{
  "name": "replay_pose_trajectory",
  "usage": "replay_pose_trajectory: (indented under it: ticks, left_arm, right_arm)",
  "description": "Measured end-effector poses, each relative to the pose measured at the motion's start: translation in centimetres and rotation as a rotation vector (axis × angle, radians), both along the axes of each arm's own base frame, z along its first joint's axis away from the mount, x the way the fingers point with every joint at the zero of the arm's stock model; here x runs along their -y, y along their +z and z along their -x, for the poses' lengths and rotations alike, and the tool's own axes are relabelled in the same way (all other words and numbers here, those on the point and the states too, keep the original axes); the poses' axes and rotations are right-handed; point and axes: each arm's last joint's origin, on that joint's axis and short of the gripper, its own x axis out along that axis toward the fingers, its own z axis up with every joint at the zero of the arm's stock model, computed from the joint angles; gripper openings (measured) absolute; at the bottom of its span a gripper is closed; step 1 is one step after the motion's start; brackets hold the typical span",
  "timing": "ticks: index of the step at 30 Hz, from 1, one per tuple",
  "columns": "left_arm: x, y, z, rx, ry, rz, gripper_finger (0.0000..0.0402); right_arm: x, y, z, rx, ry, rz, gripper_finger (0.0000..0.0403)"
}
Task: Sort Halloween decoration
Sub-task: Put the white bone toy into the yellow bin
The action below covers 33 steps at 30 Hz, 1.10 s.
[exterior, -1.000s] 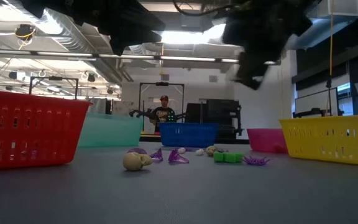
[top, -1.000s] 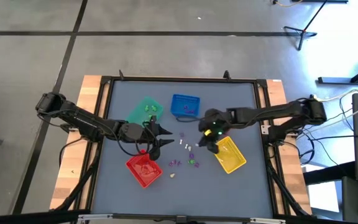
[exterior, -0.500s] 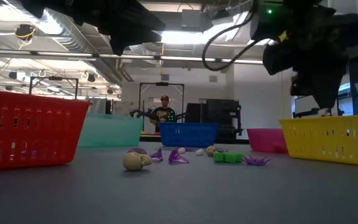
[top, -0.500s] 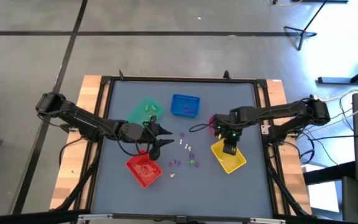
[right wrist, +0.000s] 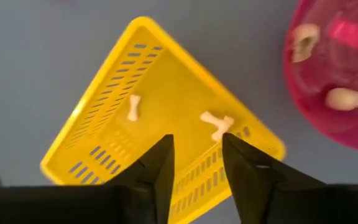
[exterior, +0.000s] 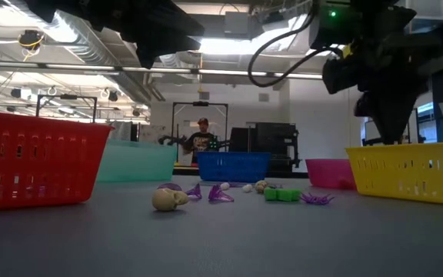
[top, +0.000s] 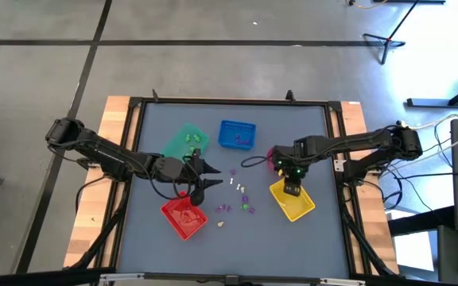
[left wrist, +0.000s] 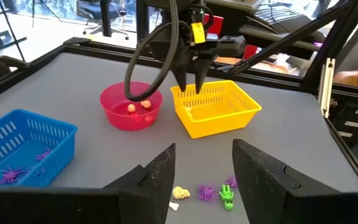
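The Halloween decoration shows as tiny trinkets lying loose on the grey table's middle (top: 237, 199): a skull (exterior: 169, 199), purple pieces (exterior: 221, 192), a green piece (exterior: 281, 195) and a purple spider (exterior: 315, 198). Two small white bones (right wrist: 133, 107) (right wrist: 216, 124) lie in the yellow tray (top: 295, 202). My right gripper (right wrist: 196, 142) hangs over that tray's far end, pointing down, open and with nothing between its fingers. My left gripper (left wrist: 204, 149) hovers open above the table between the green tray (top: 185, 143) and the red tray (top: 184, 218).
A blue tray (top: 237, 135) with purple pieces stands at the far middle. A round pink bowl (left wrist: 131, 106) with pale pieces sits just beyond the yellow tray. Bare table lies along the near edge. A person stands in the room far behind (exterior: 203, 135).
My right gripper has swung from above the loose trinkets at the table's middle toward the right edge and now hangs over the yellow tray.
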Motion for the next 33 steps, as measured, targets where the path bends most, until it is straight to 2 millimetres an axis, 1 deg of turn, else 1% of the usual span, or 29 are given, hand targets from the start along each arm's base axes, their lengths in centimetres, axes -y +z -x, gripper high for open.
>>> replay_pose_trajectory:
  ticks: [3, 6, 12, 16, 22, 28, 30, 33]
  left_arm:
    - [0.0, 0.0, 0.0, 0.004, 0.000, 0.002, 0.0144]
    - [0.0, 0.2, -0.1, 0.014, -0.002, 0.008, 0.0144]
    - [0.3, 1.6, -0.8, 0.050, -0.033, 0.017, 0.0144]
    - [0.6, 2.5, -2.1, 0.039, -0.055, -0.002, 0.0144]
    - [1.1, 2.8, -4.3, -0.090, -0.062, -0.028, 0.0144]
    - [1.9, 3.2, -6.6, -0.105, -0.124, -0.002, 0.0144]
    - [1.8, 3.1, -7.1, -0.111, -0.106, -0.006, 0.0144]
    - [1.4, 2.6, -7.5, -0.117, -0.027, 0.024, 0.0144]
  right_arm:
    - [0.1, 0.0, -0.1, 0.006, -0.004, 0.022, 0.0147]
    - [0.1, 0.0, -0.1, 0.014, -0.004, 0.023, 0.0149]
    - [0.1, 0.0, -0.1, 0.013, -0.004, 0.023, 0.0148]
    - [0.1, 0.0, -0.1, 0.013, -0.004, 0.023, 0.0148]
    - [0.1, 0.0, -0.1, 0.013, -0.004, 0.023, 0.0147]
    - [0.1, 0.0, -0.2, 0.019, -0.004, 0.025, 0.0147]
    - [0.1, 0.0, -0.2, 0.020, -0.004, 0.025, 0.0147]
    - [0.1, 0.0, -0.2, 0.019, -0.004, 0.025, 0.0147]
